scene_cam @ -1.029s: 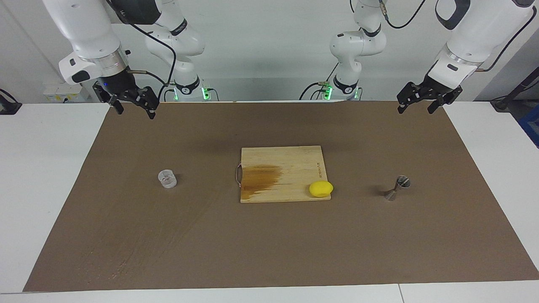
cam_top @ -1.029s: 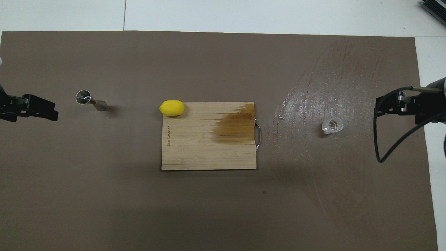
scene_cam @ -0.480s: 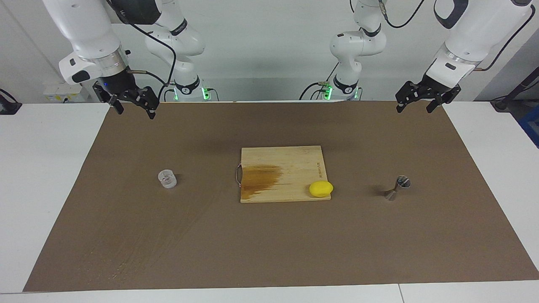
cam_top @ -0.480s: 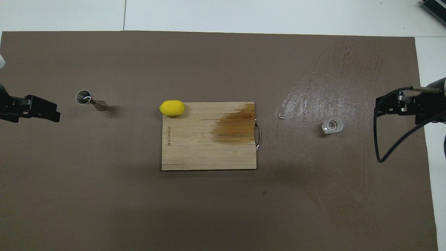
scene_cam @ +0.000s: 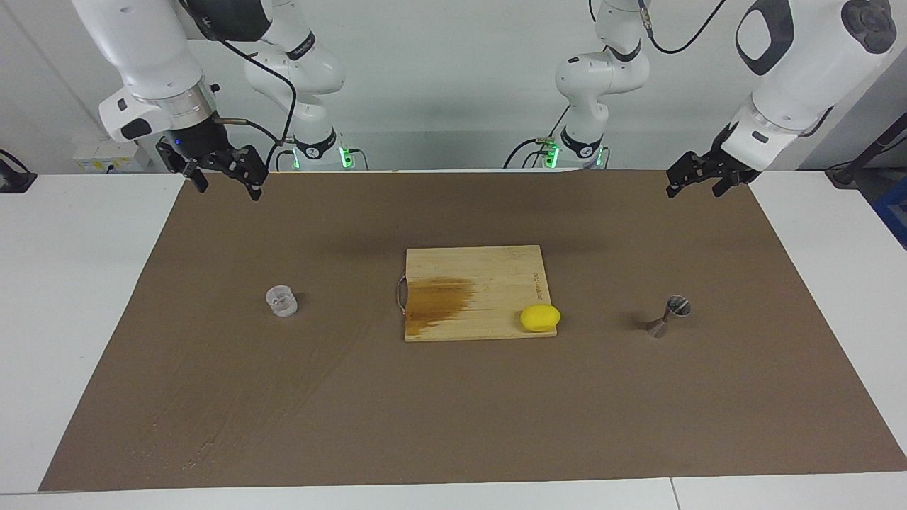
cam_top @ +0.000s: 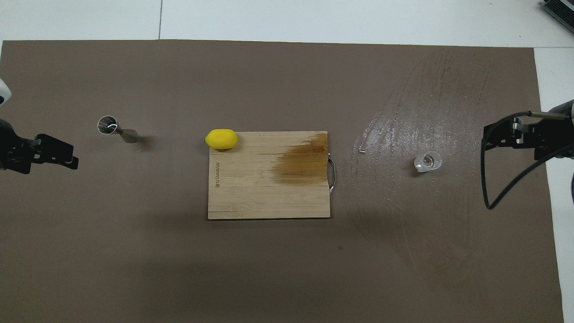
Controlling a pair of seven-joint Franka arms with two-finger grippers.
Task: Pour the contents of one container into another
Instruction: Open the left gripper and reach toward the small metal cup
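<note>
Task unstarted: we see clear cup [scene_cam: 281, 301] and steel jigger [scene_cam: 669, 316] standing at either end of the cutting board [scene_cam: 476, 292]; left gripper [scene_cam: 696, 181] and right gripper [scene_cam: 225, 177] hover, jaws wide, empty.

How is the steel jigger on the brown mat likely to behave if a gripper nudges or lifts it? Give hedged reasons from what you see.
The jigger stands upright on a small cone base with a narrow waist, so a sideways nudge would probably tip it. Once on its side it would likely roll in a curve. Its shiny metal looks stiff but perhaps slippery, so a grip at the waist seems safest.
</note>
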